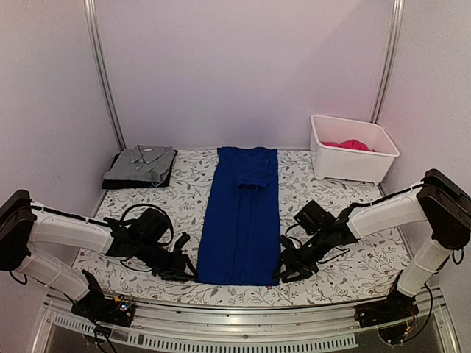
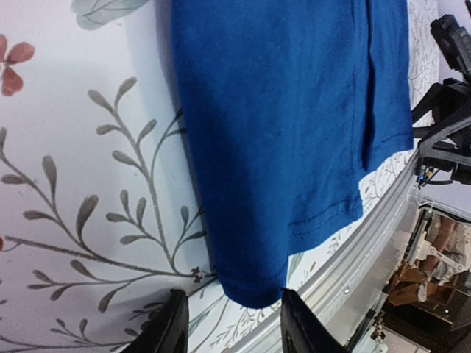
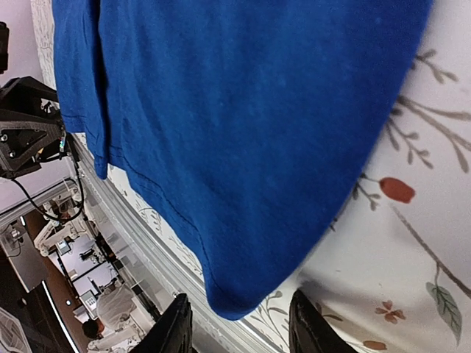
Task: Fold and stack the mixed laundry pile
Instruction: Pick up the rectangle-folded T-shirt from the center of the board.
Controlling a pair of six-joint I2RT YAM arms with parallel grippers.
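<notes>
Blue garment [image 1: 241,220] of the mixed laundry pile, laid flat as a long strip on the bench [image 1: 184,191], sides folded inward, hem toward the arms. Left gripper [image 2: 232,323] and right gripper [image 3: 239,323]: jaws parted, each straddling one hem corner, with the cloth lying between them but not visibly pinched. Judged a thin, light, limp knit that will drape and sag, so both corners want lifting together, gripped through all layers just inside the stitched hem. Colour royal blue, matte; double seam line along the hem. Folded grey shirt [image 1: 140,165] lies well ahead of the left jaws. Pink garment [image 1: 349,145], in the bin [image 1: 353,168], lies well ahead of the right jaws.
</notes>
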